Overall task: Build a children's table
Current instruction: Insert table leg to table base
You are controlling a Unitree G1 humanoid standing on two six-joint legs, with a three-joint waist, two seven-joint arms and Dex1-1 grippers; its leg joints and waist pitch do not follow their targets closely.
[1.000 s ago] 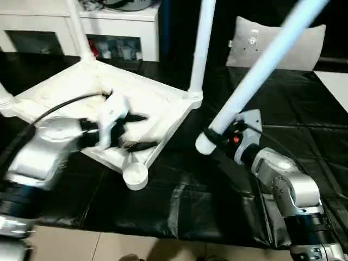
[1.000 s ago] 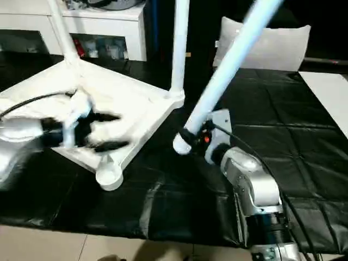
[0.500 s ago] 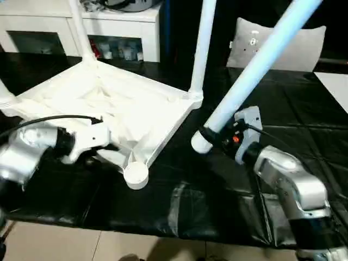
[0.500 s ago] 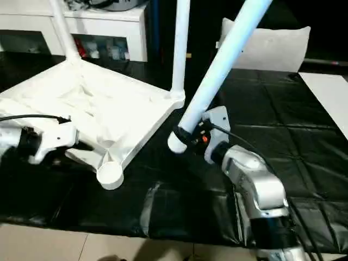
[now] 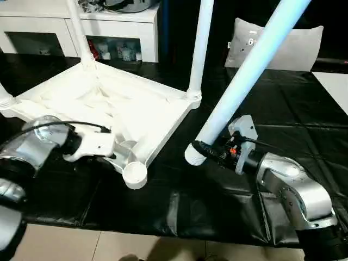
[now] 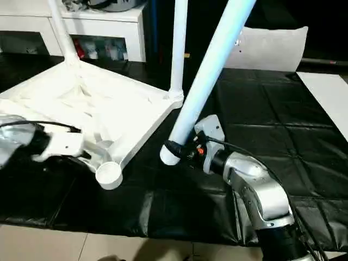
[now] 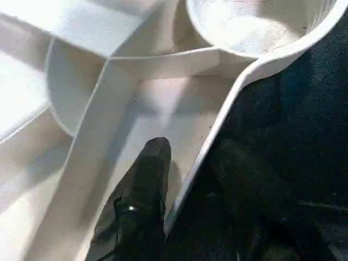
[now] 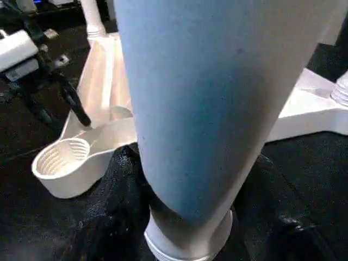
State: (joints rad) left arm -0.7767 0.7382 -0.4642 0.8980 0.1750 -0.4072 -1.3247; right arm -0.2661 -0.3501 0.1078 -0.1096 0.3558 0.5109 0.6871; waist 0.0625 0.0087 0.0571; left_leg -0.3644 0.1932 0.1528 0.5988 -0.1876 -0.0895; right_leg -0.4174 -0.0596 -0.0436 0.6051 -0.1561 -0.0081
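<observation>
1. On the black-covered worktop (image 5: pixel 228 206), the upturned children's table (image 5: pixel 109 103) is now being pinched at its rim by the left gripper (image 7: pixel 190 163), straddling it.
2. Beside the empty socket (image 5: pixel 135 175), the right gripper (image 5: pixel 209 151) is clamping the fourth leg (image 5: pixel 247 70), nearing insertion.

no readable text or labels, seemingly.

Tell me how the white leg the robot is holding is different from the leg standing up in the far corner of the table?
The held leg leans at a slant; the standing leg points straight up. The held leg's thick end hangs free above the black cover, gripped by the right gripper; the standing leg sits in a corner socket of the upside-down tabletop. Both are long, round and white.
</observation>
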